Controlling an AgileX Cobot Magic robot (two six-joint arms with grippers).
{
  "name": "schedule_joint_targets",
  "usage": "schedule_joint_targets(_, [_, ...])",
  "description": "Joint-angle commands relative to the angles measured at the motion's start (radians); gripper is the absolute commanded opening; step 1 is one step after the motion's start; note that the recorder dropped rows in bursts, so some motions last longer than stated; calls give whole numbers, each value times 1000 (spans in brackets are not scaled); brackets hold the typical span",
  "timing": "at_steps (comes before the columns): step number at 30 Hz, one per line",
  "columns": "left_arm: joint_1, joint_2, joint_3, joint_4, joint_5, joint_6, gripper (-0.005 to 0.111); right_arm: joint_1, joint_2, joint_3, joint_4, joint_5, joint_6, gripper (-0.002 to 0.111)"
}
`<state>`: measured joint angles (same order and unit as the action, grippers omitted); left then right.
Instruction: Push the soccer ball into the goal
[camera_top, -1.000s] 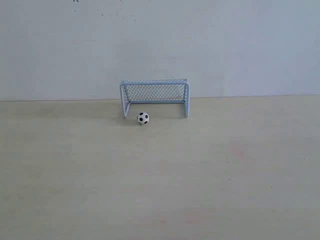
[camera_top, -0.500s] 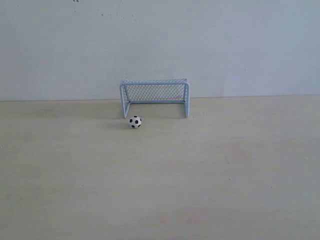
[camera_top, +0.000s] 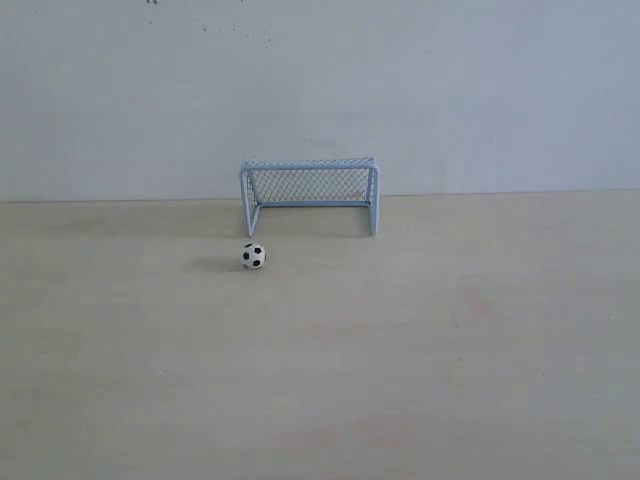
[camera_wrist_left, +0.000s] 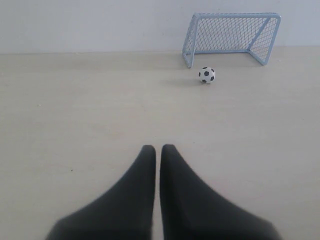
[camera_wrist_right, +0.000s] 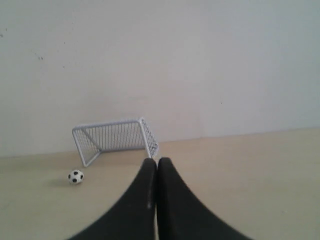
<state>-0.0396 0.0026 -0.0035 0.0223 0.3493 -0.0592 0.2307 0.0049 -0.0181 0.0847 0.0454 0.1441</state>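
Note:
The soccer ball (camera_top: 253, 256), white with black patches, lies on the pale table in front of the goal's left post, outside its mouth. The goal (camera_top: 309, 193), a grey-white frame with mesh netting, stands against the back wall. The left wrist view shows the ball (camera_wrist_left: 206, 75) below the goal (camera_wrist_left: 230, 36), far ahead of my left gripper (camera_wrist_left: 158, 148), which is shut and empty. In the right wrist view my right gripper (camera_wrist_right: 156, 161) is also shut and empty, with the ball (camera_wrist_right: 75, 176) and goal (camera_wrist_right: 116, 139) well beyond it. Neither gripper appears in the exterior view.
A plain pale wall (camera_top: 320, 90) rises directly behind the goal. The wooden tabletop (camera_top: 320, 350) stretches wide in front of the ball and goal, with nothing else standing on it.
The ball has rolled left and toward the camera, away from the goal mouth, from just inside the left post to a spot in front of and left of it.

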Motion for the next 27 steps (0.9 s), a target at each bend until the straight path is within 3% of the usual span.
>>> schedule_joint_targets(1, [1,-3,4,1,-5,3,4,-2,-5,18,-34,72,10,0])
schedule_joint_targets(6, [1,-3,4,1,-5,3,4,-2,-5,18,-34,165,14,0])
schedule_joint_targets(14, [1,-3,4,1,-5,3,4,-5,-5,18,-47,161,9,0])
schedule_joint_targets(23, [1,-3,4,1,-5,3,4,-239,-5,18,-47,161,4,0])
schedule_joint_targets(27, [1,-3,4,1,-5,3,4,-281,-5,18,-47,161,4,0])
